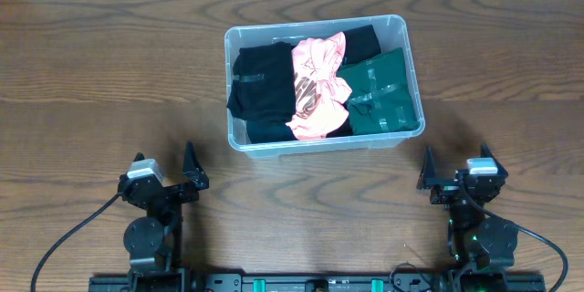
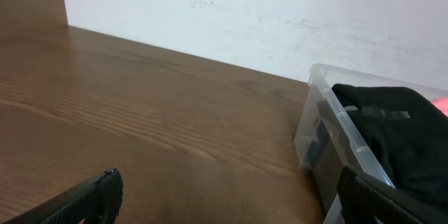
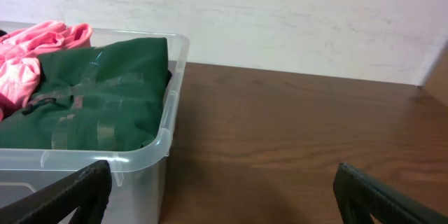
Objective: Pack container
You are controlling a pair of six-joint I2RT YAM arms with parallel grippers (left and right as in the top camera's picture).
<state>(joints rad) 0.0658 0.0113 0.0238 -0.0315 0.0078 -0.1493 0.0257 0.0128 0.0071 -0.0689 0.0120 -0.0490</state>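
The clear plastic container (image 1: 235, 139) stands at the table's middle back. It holds a black garment (image 1: 260, 87) on the left, a pink garment (image 1: 315, 87) in the middle and a green garment (image 1: 383, 96) on the right. My left gripper (image 1: 166, 172) is open and empty at the front left, well short of the container. My right gripper (image 1: 456, 166) is open and empty at the front right. The left wrist view shows the container's corner (image 2: 316, 122) and the black garment (image 2: 399, 133) on the right. The right wrist view shows the container's rim (image 3: 164, 136), green garment (image 3: 91, 98) and open fingers (image 3: 224, 196).
The wooden table (image 1: 91, 82) extends on both sides of the container. A white wall (image 2: 280, 14) runs behind the table's back edge. Black cables (image 1: 68, 237) trail from the grippers at the front.
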